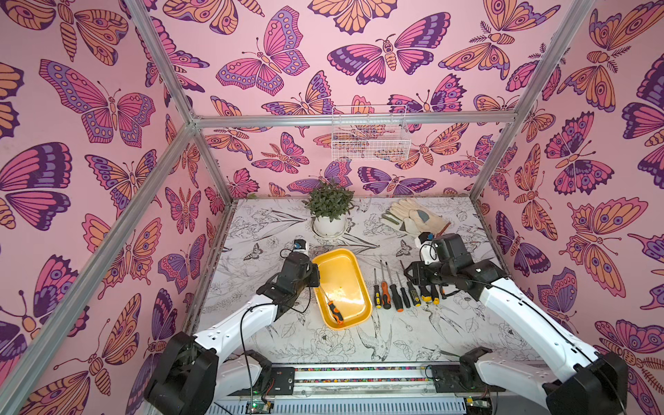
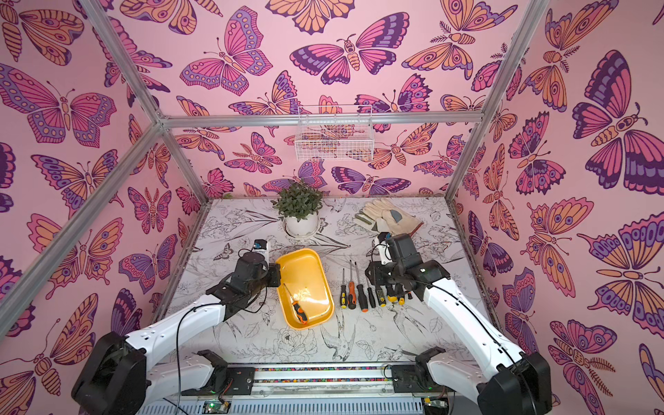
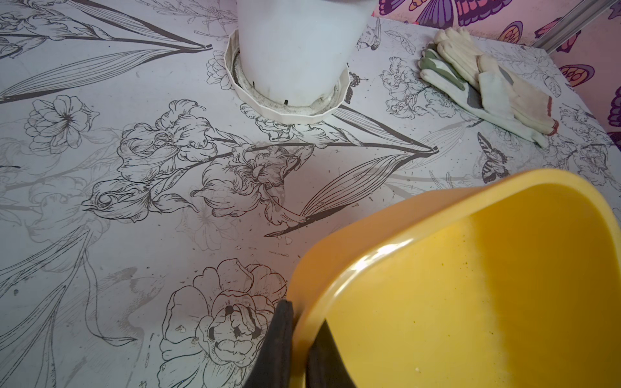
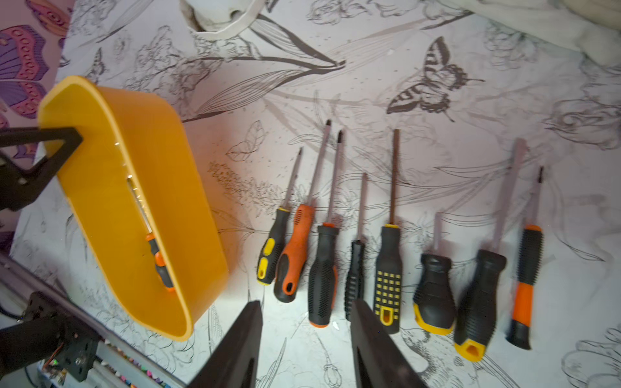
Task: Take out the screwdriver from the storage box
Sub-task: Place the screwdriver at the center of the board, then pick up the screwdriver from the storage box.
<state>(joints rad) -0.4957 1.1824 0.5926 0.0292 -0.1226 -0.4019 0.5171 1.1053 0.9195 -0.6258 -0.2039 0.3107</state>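
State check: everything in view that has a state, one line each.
storage box, rim clamped, not yet emptied
screwdriver, lying inside the box
left hand, shut on storage box rim
right hand, open, empty
screwdriver row, eight laid side by side
plant pot, upright
gloves, lying flat

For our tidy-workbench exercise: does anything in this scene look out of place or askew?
One orange-and-black screwdriver lies alone in the shallow yellow plastic tray, while eight others form a row on the table beside it. The tray sits skewed to the table edges, the left gripper's fingers pinching its rim.
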